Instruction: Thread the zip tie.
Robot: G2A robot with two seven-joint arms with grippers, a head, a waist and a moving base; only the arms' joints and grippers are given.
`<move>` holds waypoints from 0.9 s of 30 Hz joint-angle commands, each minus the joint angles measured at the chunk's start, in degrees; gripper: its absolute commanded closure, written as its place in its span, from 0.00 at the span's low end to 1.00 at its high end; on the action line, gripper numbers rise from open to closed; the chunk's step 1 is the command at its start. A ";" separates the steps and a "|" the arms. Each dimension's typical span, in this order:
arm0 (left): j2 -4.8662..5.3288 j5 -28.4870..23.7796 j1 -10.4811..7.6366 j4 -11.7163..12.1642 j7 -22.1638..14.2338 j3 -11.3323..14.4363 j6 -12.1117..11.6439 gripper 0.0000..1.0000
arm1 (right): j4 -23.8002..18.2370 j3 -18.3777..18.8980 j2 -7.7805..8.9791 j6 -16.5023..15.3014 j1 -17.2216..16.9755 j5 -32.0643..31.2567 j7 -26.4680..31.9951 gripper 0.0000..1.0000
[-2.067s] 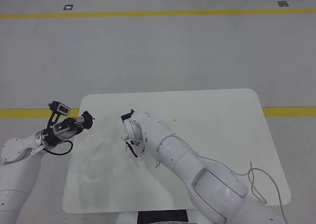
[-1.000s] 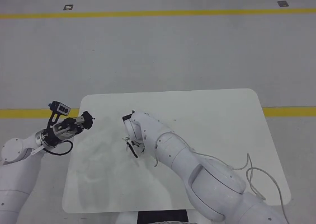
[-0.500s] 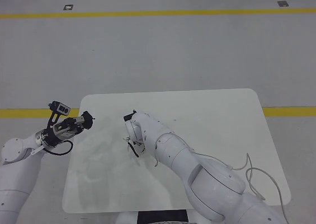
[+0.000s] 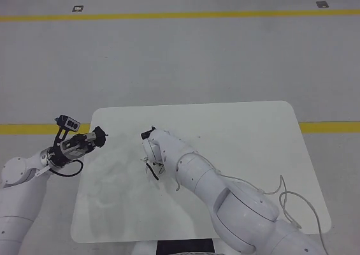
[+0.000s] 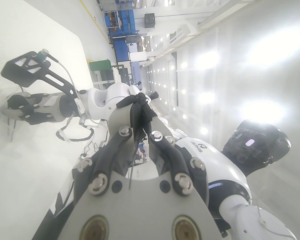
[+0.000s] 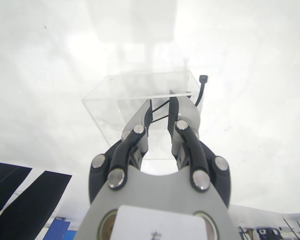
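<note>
My left gripper (image 4: pixel 97 136) hangs just off the table's left edge, shut on a black zip tie (image 5: pixel 137 131) whose thin strap runs back between the fingers (image 5: pixel 120 116). Over the table's left-middle, my right gripper (image 6: pixel 160 111) stands open, its fingertips dipped into a small clear plastic box (image 6: pixel 107 101). Thin black zip tie straps (image 6: pixel 158 108) cross the gap between its ribbed pads (image 6: pixel 173 111). Another black zip tie's head (image 6: pixel 203 78) sticks up over the box's wall. In the top view the right gripper (image 4: pixel 150 168) points down at the table.
The white table (image 4: pixel 243 127) has rounded corners and bare room across its right half. Loose cables (image 4: pixel 291 210) trail off the right arm near the front right edge. Grey floor with yellow lines surrounds the table.
The right arm's wrist has shifted slightly, its gripper staying at the clear box. The left arm has kept still with its zip tie.
</note>
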 commanded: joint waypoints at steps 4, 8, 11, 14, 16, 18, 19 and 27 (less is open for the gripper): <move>0.00 0.00 0.00 0.00 0.00 0.00 0.00 1.00 | 0.12 0.00 -0.07 0.00 -0.04 -0.95 0.10 1.00; 0.00 0.00 0.00 0.00 0.00 0.00 0.00 1.00 | -0.06 0.07 -0.11 0.00 0.06 -1.37 0.27 1.00; 0.00 0.00 0.00 0.00 0.00 0.00 0.00 1.00 | -0.49 0.22 -0.14 0.00 0.34 -1.56 0.53 1.00; 0.00 0.00 0.00 0.00 0.00 0.00 0.00 1.00 | -0.85 0.43 -0.13 0.00 0.74 -1.63 0.76 1.00; 0.00 0.00 0.00 0.00 0.00 0.00 0.00 1.00 | -1.03 0.55 -0.12 0.00 0.92 -1.56 0.85 1.00; 0.00 0.00 0.00 0.00 0.00 0.00 0.00 1.00 | -1.11 0.62 -0.10 0.00 1.03 -1.59 0.86 1.00; 0.00 0.00 0.00 0.00 0.00 0.00 0.00 1.00 | -1.17 0.65 -0.10 0.00 1.07 -1.54 0.83 1.00; 0.00 0.00 0.00 0.00 0.00 0.00 0.00 1.00 | -1.44 0.74 -0.06 0.00 1.16 -0.86 0.98 1.00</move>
